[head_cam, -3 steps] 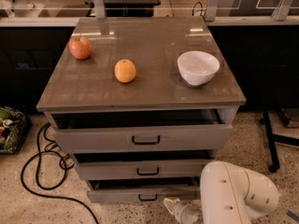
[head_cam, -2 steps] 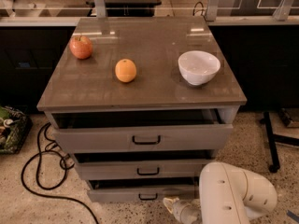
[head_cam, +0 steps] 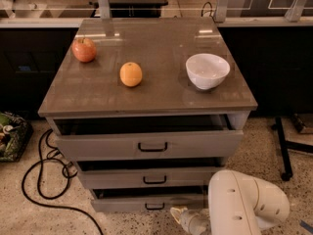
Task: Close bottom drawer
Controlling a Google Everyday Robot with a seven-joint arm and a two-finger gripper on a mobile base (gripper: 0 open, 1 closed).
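Note:
The bottom drawer (head_cam: 132, 202) is the lowest of three grey drawers in the cabinet. It stands pulled out a little, with a dark gap above its low front panel and a small black loop handle (head_cam: 154, 207). My gripper (head_cam: 182, 217) is low at the frame's bottom edge, just right of that handle and in front of the drawer's front panel. The bulky white arm (head_cam: 244, 204) behind it covers the drawer's right end.
The middle drawer (head_cam: 146, 177) and top drawer (head_cam: 146, 144) also stand slightly out. On the cabinet top (head_cam: 161, 89) sit an apple (head_cam: 84, 49), an orange (head_cam: 131, 74) and a white bowl (head_cam: 207, 70). Black cables (head_cam: 44, 180) lie on the floor to the left, and a black stand leg (head_cam: 282, 146) is at the right.

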